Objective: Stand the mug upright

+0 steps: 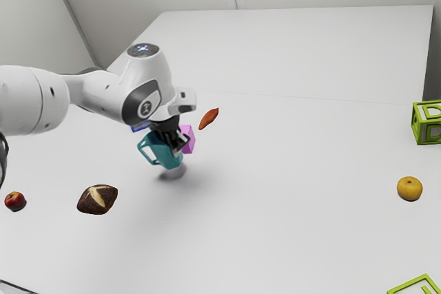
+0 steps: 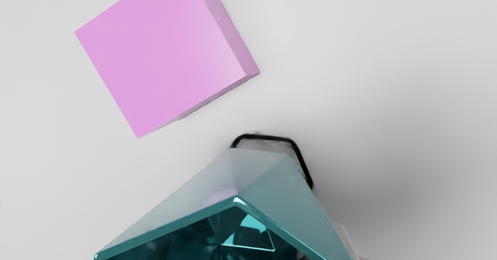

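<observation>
Your pincer (image 1: 178,147) is gripping the glossy teal faceted mug (image 1: 161,152), which hangs tilted just above the smooth white worktop (image 1: 275,232); near the mug sits a pink angular block (image 2: 163,58).

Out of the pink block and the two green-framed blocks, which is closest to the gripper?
The pink block, just beside the teal mug at the gripper; both green-framed blocks are far off at the exterior view's right.
</observation>
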Controlling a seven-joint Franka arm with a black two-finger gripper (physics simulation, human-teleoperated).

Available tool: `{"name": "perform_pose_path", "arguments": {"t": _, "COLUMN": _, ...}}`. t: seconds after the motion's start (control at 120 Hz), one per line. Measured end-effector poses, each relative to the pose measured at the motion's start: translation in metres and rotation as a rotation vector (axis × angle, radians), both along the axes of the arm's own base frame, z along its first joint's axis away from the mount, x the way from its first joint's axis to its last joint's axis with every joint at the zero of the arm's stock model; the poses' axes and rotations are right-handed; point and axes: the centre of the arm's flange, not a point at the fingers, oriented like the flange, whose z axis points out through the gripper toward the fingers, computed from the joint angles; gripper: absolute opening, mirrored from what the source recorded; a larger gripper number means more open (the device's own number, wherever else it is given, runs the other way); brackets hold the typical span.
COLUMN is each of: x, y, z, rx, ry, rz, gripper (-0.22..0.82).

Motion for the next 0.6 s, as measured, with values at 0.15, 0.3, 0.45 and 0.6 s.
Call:
{"name": "perform_pose_path", "arguments": {"t": 0.15, "x": 0.009, "y": 0.002, "z": -0.011, "rx": -0.005, "ry": 0.003, "rz": 0.034, "gripper": -0.16}}
{"name": "perform_pose_path", "arguments": {"t": 0.3, "x": 0.016, "y": 0.003, "z": -0.022, "rx": -0.013, "ry": 0.002, "rz": 0.058, "gripper": -0.16}}
{"name": "perform_pose_path", "arguments": {"t": 0.45, "x": 0.019, "y": 0.004, "z": -0.028, "rx": -0.029, "ry": -0.001, "rz": 0.076, "gripper": -0.16}}
{"name": "perform_pose_path", "arguments": {"t": 0.6, "x": 0.02, "y": 0.005, "z": -0.028, "rx": -0.04, "ry": -0.01, "rz": 0.087, "gripper": -0.16}}
